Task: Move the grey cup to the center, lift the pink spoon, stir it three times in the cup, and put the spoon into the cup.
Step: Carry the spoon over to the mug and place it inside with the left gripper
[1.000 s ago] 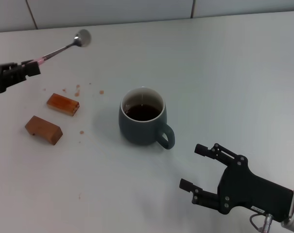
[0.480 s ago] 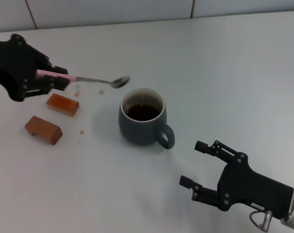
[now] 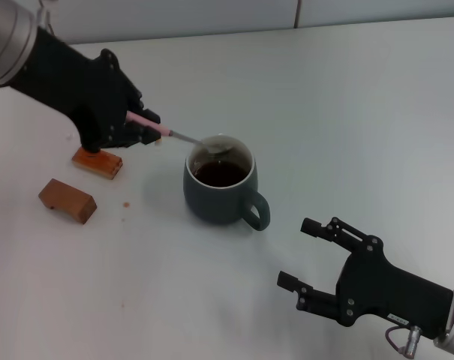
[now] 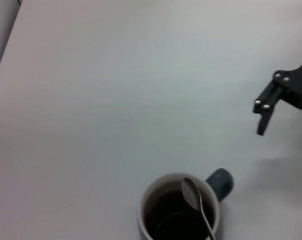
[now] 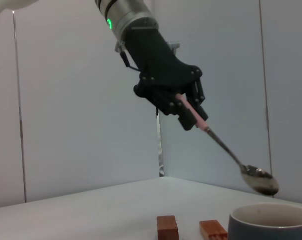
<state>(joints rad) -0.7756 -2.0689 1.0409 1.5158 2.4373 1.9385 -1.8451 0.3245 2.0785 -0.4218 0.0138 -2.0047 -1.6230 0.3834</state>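
Note:
The grey cup stands mid-table with dark liquid inside and its handle toward my right arm; it also shows in the left wrist view and the right wrist view. My left gripper is shut on the pink spoon by its pink handle. The spoon slants down toward the cup, and its silver bowl hangs just above the cup's rim, clear of the liquid, as the right wrist view shows. My right gripper is open and empty, low near the table's front, right of the cup.
Two brown wooden blocks lie left of the cup, with small crumbs around them. They also show in the right wrist view. A wall runs along the table's far edge.
My left arm has moved right and turned the spoon, bringing its bowl from high at the far left to just over the cup's rim. The right arm has barely moved.

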